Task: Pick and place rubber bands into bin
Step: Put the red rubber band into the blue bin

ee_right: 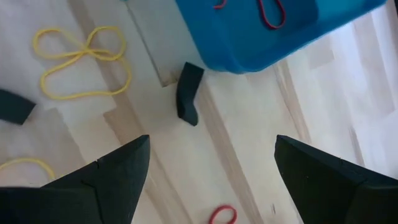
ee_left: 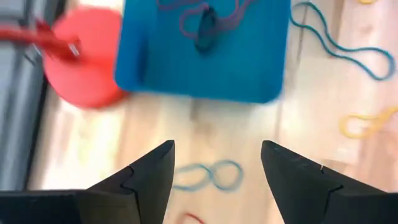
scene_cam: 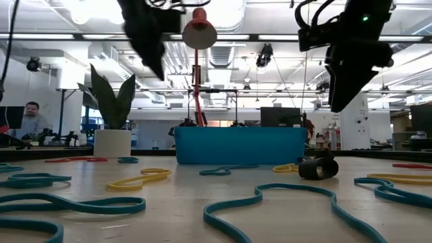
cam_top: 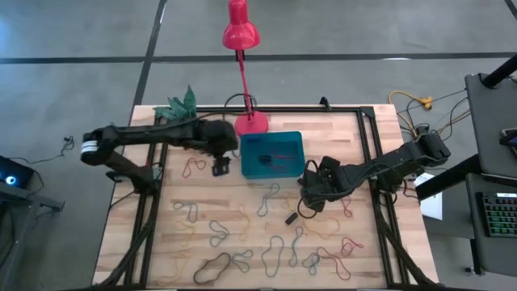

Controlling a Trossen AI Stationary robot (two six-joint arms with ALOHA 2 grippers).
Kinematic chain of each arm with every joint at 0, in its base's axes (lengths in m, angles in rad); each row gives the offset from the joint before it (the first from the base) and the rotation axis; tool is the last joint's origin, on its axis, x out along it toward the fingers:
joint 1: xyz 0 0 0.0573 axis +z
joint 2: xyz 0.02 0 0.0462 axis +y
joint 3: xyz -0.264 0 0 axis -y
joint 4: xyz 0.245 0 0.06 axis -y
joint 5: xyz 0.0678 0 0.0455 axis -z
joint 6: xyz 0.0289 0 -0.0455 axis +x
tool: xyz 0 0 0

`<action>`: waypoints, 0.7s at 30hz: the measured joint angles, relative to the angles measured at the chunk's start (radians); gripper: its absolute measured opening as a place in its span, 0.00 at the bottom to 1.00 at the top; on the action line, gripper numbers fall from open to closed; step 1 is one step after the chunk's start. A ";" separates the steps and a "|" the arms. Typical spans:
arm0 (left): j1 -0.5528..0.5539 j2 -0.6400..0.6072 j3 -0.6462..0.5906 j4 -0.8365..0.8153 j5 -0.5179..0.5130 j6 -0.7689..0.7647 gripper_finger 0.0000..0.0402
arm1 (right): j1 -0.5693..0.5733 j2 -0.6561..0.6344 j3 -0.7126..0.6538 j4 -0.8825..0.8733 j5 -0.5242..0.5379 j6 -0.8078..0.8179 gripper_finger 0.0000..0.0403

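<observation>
The teal bin [cam_top: 272, 153] stands on the table near its far edge, with a few red and dark rubber bands [ee_left: 205, 25] lying in it. Many more rubber bands [cam_top: 242, 242] in green, yellow, red, blue and black lie flat over the near half of the table. My left gripper [cam_top: 220, 167] hovers open above the table just left of the bin; a blue band [ee_left: 208, 175] lies on the wood below its fingers [ee_left: 217, 149]. My right gripper [cam_top: 309, 194] hovers open off the bin's near right corner [ee_right: 211, 143], above bare wood. Both are well above the tabletop in the low view.
The red lamp's base [cam_top: 250, 123] stands against the bin's far left corner, and its stem leans over the far edge. A plant [cam_top: 182, 105] stands at the far left corner. A small black piece [cam_top: 291, 218] lies near my right gripper. A black frame [cam_top: 367, 162] borders the table.
</observation>
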 joint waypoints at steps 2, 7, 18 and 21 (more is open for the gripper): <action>-0.002 -0.043 -0.044 0.004 0.014 -0.076 0.56 | -0.016 0.000 0.001 0.005 0.000 0.012 0.81; -0.006 -0.160 -0.123 0.075 0.036 -0.174 0.56 | -0.030 0.000 0.033 0.022 -0.006 0.053 0.81; -0.011 -0.443 -0.452 0.099 0.086 -0.230 0.56 | -0.032 -0.002 0.091 0.045 0.024 0.034 0.81; -0.006 -0.462 -0.554 0.099 0.089 -0.379 0.56 | -0.035 -0.001 0.088 0.044 0.026 0.033 0.81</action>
